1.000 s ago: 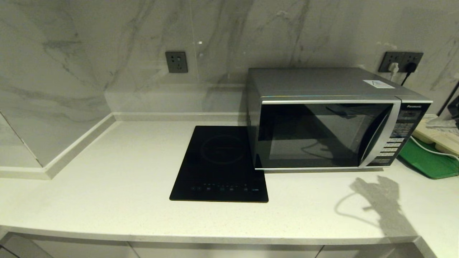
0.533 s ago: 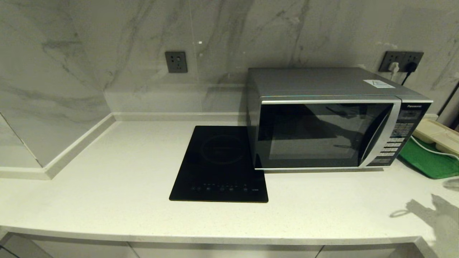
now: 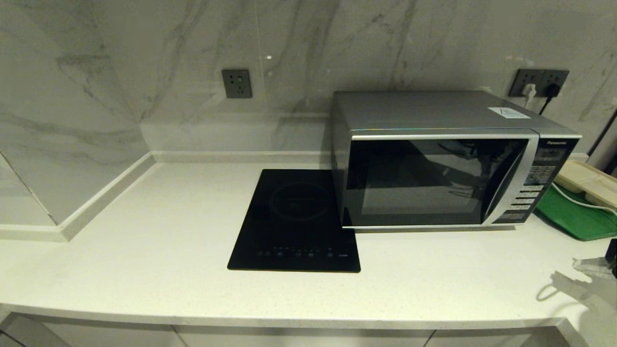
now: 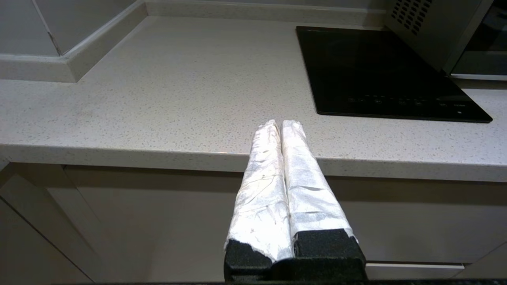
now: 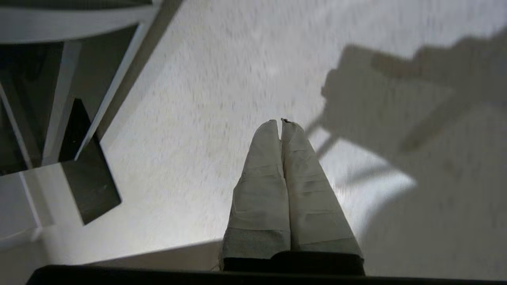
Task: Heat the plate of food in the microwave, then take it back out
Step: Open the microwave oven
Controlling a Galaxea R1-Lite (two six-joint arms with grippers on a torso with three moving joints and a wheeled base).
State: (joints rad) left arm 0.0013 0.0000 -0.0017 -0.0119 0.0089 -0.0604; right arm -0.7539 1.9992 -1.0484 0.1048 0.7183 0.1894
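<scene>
The silver-grey microwave stands at the back right of the white counter with its dark glass door closed. In the right wrist view its silver trim shows at the side. The plate of food is out of view; nothing shows through the door. My right gripper just enters at the head view's right edge, over the counter in front of and right of the microwave. Its taped fingers are pressed together, empty. My left gripper is shut and empty, low before the counter's front edge, left of the cooktop.
A flat black glass cooktop lies just left of the microwave. A green flat tray and a beige compartment tray with a white cable sit to the microwave's right. Wall sockets are behind.
The right arm's shadow has slid from in front of the microwave to the counter's right edge, and the right gripper's tips now show there. The microwave door stays closed.
</scene>
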